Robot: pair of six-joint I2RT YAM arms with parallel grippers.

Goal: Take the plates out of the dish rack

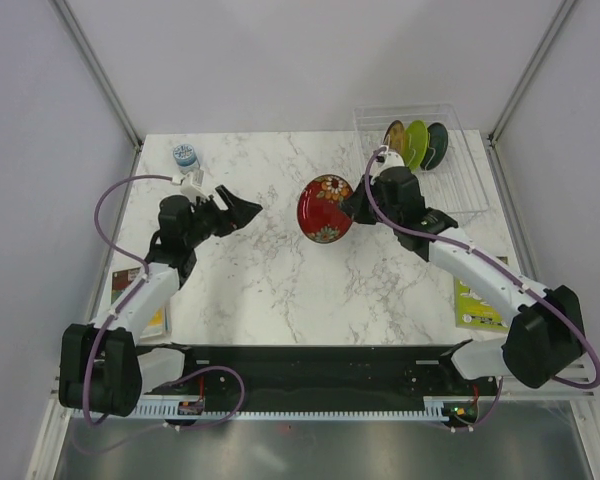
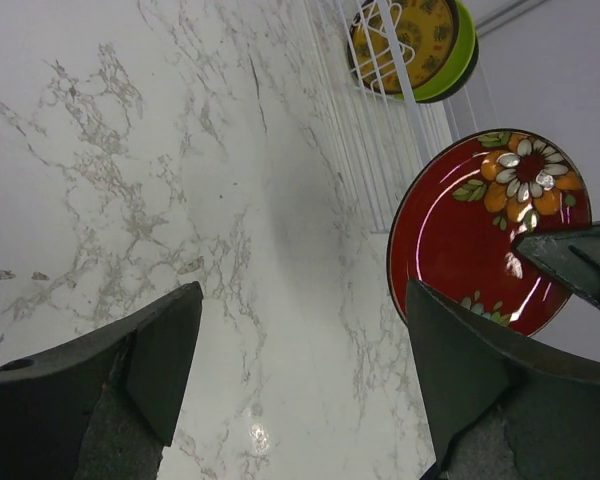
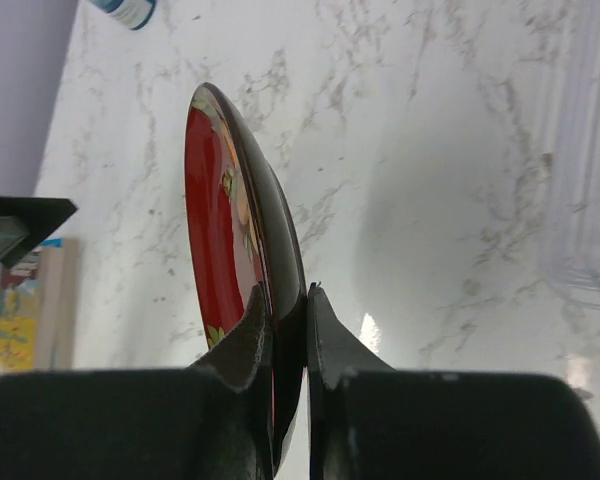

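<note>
Over marbled white tabletop (image 1: 270,290), mid-frame, right gripper (image 3: 288,292) clamps the rim of a red floral round plate (image 1: 325,208), contact visible by wrist and top views; left gripper (image 2: 302,295) stands wide open.

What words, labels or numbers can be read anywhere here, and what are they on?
No text is legible.
Green-and-white card beside the right arm: print too small to read.
Colourful booklet at the table's left edge: print blurred.
Small container at the back left: label too small to read.
Red floral plate: flower pattern only, no writing.
</note>
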